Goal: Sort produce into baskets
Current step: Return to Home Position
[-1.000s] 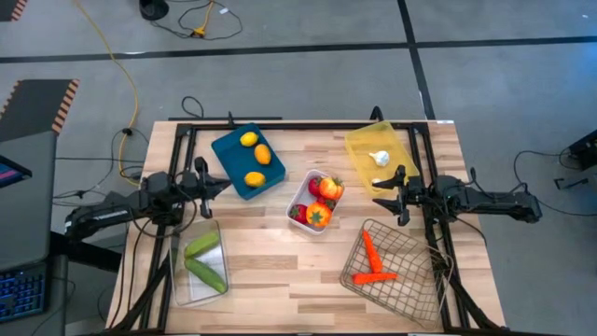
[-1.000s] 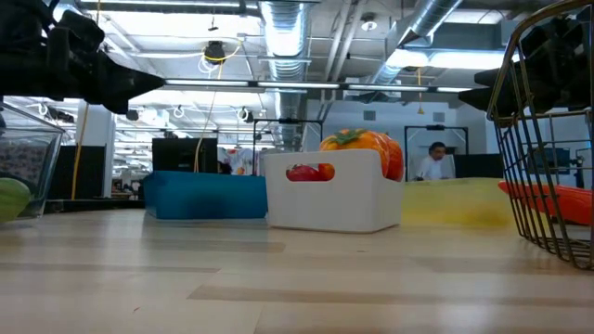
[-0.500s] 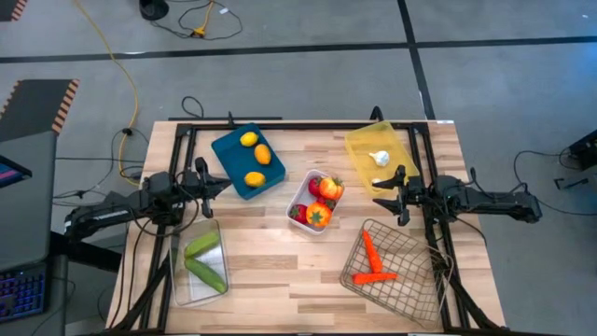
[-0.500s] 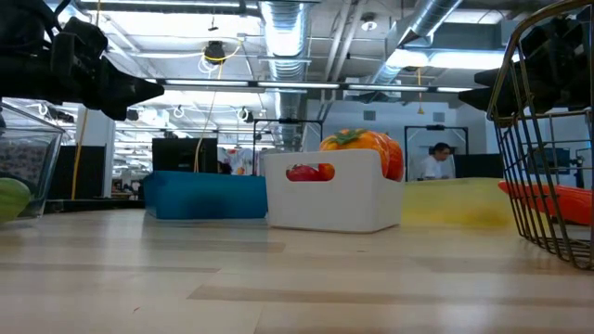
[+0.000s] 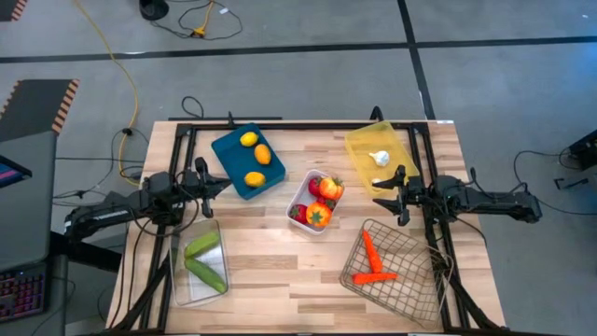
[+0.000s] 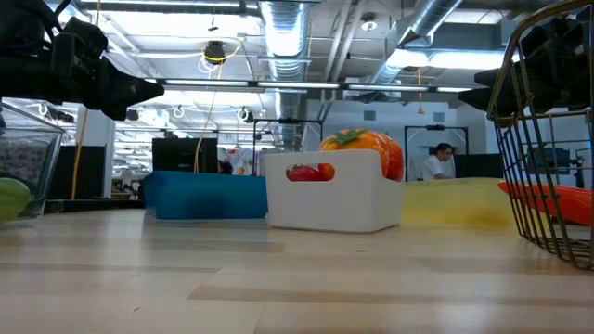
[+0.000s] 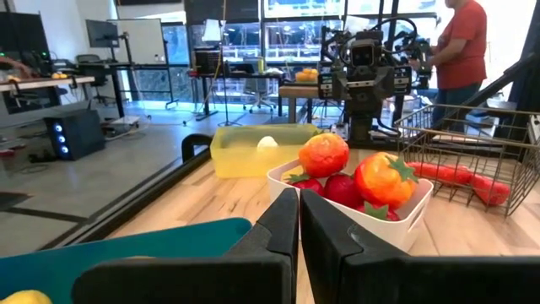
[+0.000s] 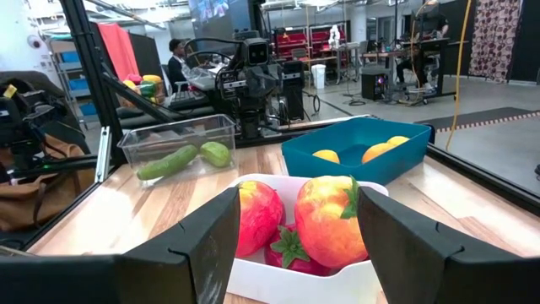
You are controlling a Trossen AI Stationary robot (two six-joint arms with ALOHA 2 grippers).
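The left end effector [image 7: 299,196], fingers pressed together and empty, hangs over the left edge of the bench [image 5: 270,271] between the teal tray [image 5: 229,149] and the clear bin [image 5: 191,285]. The right end effector [image 8: 297,192], fingers spread and empty, hangs at the right edge between the yellow tray [image 5: 359,145] and the wire basket [image 5: 401,280]. The produce is binned: citrus [image 5: 262,154] in teal, tomatoes [image 5: 320,215] in the white tray [image 6: 325,199], garlic [image 5: 379,158] in yellow, cucumbers [image 5: 203,245] in the bin, carrots [image 5: 373,254] in the wire basket. Sorting looks finished, so parking well likely means slow retraction, kept above the rims, particularly the wire basket's tall edge near the right arm.
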